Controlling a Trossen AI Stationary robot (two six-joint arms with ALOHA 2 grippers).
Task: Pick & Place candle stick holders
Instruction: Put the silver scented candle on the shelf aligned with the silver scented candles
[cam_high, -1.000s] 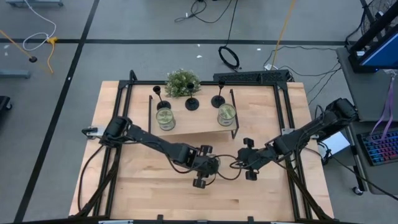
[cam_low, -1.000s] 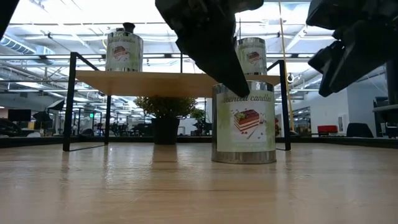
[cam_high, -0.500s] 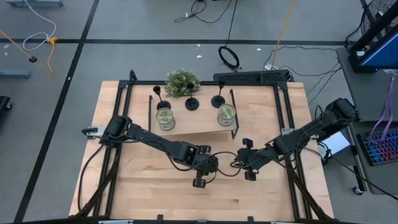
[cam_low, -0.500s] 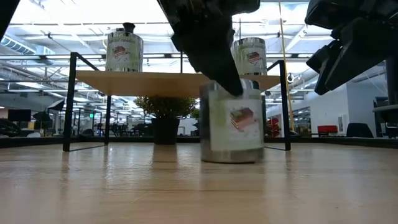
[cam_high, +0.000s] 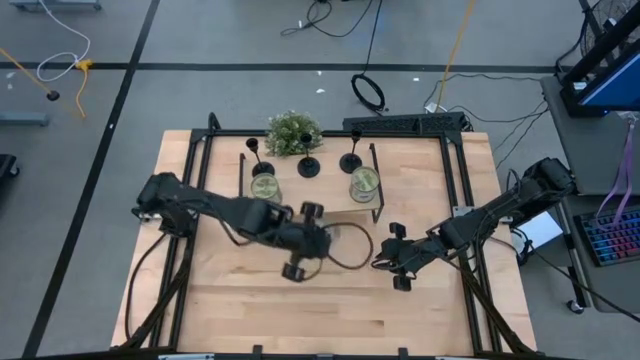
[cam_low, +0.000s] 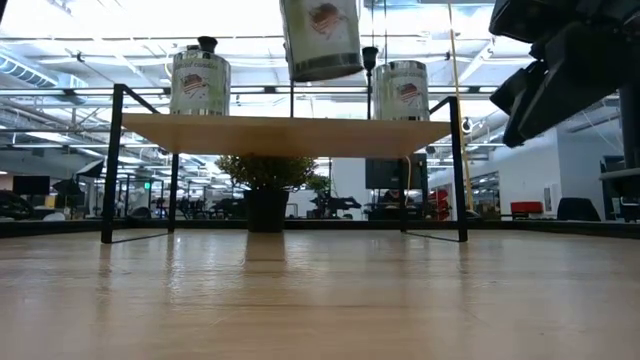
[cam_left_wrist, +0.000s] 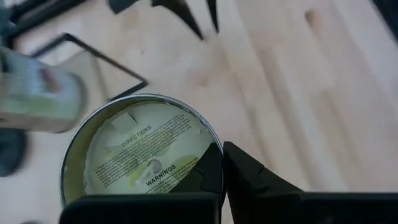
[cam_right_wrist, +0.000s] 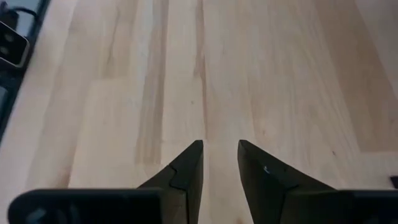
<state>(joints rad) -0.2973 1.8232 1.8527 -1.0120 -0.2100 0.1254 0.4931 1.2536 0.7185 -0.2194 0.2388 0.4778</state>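
**Candle stick holders untouched while the left claw carries a candle tin**

We judge the task to be well along, as far as these views show. All three candle stick holders stand in a row in the upper middle of the high view: one (cam_high: 255, 150) at the left, one (cam_high: 309, 165) in the middle and one (cam_high: 351, 160) at the right. They line the far edge of the raised wooden shelf (cam_high: 310, 205), just below the green plant (cam_high: 293, 132). Neither claw touches a holder, and all three already stand on the shelf.

The left claw (cam_left_wrist: 221, 163) is instead closed on the rim of a candle tin (cam_left_wrist: 140, 155). We see the tin's printed top in the left wrist view. In the low view the same tin hangs at the top centre of the frame, clear of the bench (cam_low: 320, 300). Two further tins (cam_high: 265, 187) (cam_high: 364, 183) rest on the shelf.

The right claw (cam_right_wrist: 220, 163) waits at the lower right of centre in the high view. Its fingers are narrowly parted over bare wood and hold nothing.

Each holder is matte black, with a round disc base and a thin upright stem. In the low view a small cup top (cam_low: 207, 44) shows above the left shelf tin, and a slim stem (cam_low: 370, 70) rises beside the right one. Every base sits on the shelf.
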